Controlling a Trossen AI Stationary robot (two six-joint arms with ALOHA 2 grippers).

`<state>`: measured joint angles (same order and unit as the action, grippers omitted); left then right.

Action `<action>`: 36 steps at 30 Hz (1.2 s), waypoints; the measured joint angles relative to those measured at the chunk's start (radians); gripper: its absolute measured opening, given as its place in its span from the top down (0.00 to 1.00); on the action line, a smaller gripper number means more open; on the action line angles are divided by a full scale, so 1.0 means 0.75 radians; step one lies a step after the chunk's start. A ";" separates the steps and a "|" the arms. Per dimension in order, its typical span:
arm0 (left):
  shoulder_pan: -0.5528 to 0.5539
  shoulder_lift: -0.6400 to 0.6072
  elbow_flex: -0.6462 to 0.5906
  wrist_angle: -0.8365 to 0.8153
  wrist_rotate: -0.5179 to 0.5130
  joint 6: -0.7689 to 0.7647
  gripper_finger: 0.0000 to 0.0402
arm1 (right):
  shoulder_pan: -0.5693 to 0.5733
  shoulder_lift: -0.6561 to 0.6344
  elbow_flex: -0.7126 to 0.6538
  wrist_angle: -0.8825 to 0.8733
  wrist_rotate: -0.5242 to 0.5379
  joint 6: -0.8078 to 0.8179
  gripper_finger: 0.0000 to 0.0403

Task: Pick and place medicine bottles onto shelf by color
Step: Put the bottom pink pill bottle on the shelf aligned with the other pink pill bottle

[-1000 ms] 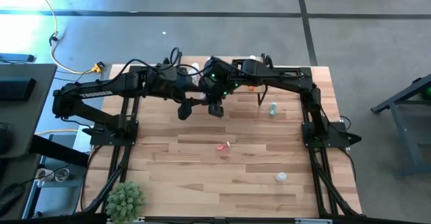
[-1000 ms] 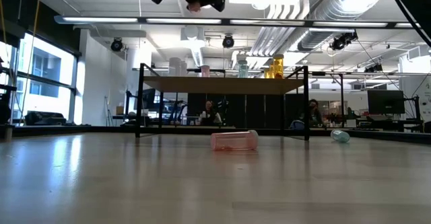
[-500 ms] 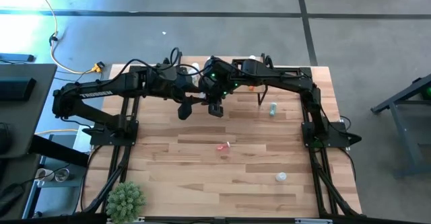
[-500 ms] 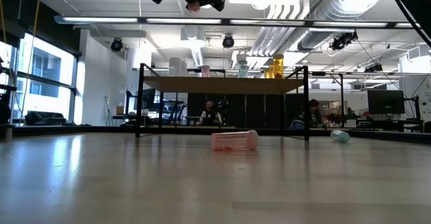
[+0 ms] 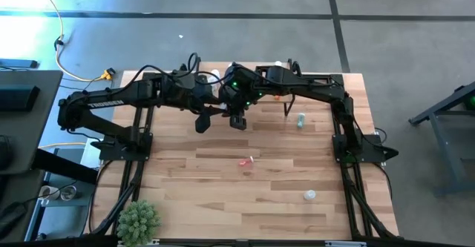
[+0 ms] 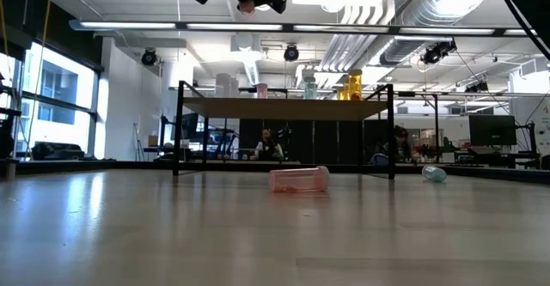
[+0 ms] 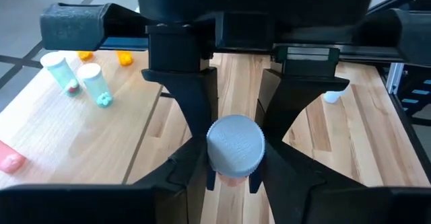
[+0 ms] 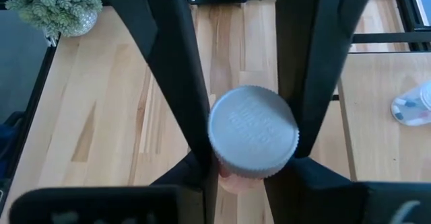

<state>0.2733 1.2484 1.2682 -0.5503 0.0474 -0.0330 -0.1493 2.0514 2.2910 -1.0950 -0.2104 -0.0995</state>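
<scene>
One pink-red medicine bottle with a white cap (image 7: 235, 145) (image 8: 252, 131) is held high over the table between both grippers; in the low view its pink body (image 6: 247, 7) shows above shelf height. My left gripper (image 7: 232, 178) (image 5: 211, 116) and my right gripper (image 8: 239, 180) (image 5: 230, 116) face each other, both shut on it. The shelf (image 6: 284, 107) stands at the far side, with clear, pink, green (image 7: 94, 86) and orange (image 7: 124, 58) bottles upright on it. My left gripper pinches the bottle between its two fingers (image 7: 192, 173), on the pink body just under the cap (image 7: 232, 181). It comes from the table's left, slanting down. The bottle stands upright, cap up, clear of the table. The cap hides the touching pads. My right gripper pinches the same bottle between its two fingers (image 8: 202, 177), at the body below the cap (image 8: 232, 182). It comes from the table's right, slanting down, opposite the left gripper. The cap hides the exact place of contact.
A pink bottle (image 5: 246, 161) (image 6: 299, 179) lies on its side at mid table. A green bottle (image 5: 300, 119) (image 6: 434, 173) lies at the right, and a white one (image 5: 309, 196) sits near the right front. A green spiky plant (image 5: 139, 219) stands at the near left corner.
</scene>
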 joint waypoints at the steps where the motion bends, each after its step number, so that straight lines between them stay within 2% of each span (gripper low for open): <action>1: 0.000 0.000 0.000 0.000 0.000 0.001 0.72 | 0.000 0.000 0.000 0.000 0.000 -0.004 0.79; 10: -0.001 -0.001 -0.001 -0.009 -0.058 -0.003 0.73 | -0.014 -0.001 0.005 -0.013 0.059 0.018 0.53; 14: -0.001 -0.001 -0.001 -0.007 -0.121 -0.022 0.73 | -0.052 -0.006 0.027 -0.043 0.058 0.062 0.46; 21: -0.001 -0.001 -0.001 -0.009 -0.267 -0.115 0.74 | -0.111 -0.038 0.027 -0.069 0.060 0.043 0.45; 28: 0.001 -0.001 -0.001 -0.008 -0.370 -0.127 0.73 | -0.194 -0.090 0.027 -0.061 0.061 0.037 0.45; 36: 0.019 -0.001 -0.001 0.063 -0.509 -0.123 0.73 | -0.307 -0.201 0.027 -0.061 0.154 0.011 0.45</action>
<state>0.2877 1.2480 1.2675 -0.5031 -0.3340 -0.1249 -0.3797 1.9004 2.3112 -1.1404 -0.0949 -0.0915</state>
